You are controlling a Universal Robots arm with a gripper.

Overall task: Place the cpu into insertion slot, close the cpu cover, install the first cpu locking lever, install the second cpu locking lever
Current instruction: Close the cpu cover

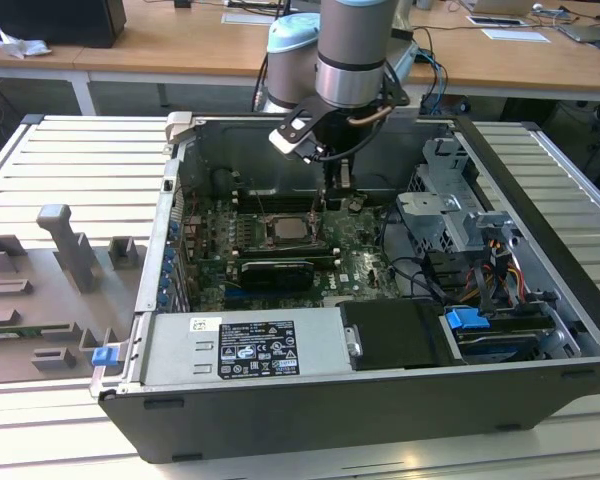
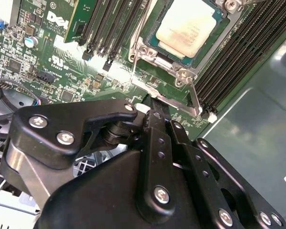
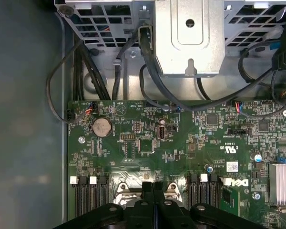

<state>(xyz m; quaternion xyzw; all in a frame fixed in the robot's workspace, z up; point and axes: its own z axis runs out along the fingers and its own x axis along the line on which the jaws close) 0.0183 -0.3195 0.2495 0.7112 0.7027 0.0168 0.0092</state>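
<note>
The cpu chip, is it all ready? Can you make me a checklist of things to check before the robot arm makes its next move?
1. The cpu lies in the insertion slot: ok, its pale top shows inside.
2. The cpu cover is down around the cpu: no, the metal frame stands up.
3. The locking lever is latched: cannot tell.
4. The gripper has its fingers shut: ok.
5. Something is pinched between the fingers: cannot tell.
6. The gripper is beside the insertion slot, not on the cpu: ok, as the second wrist view shows.
</note>
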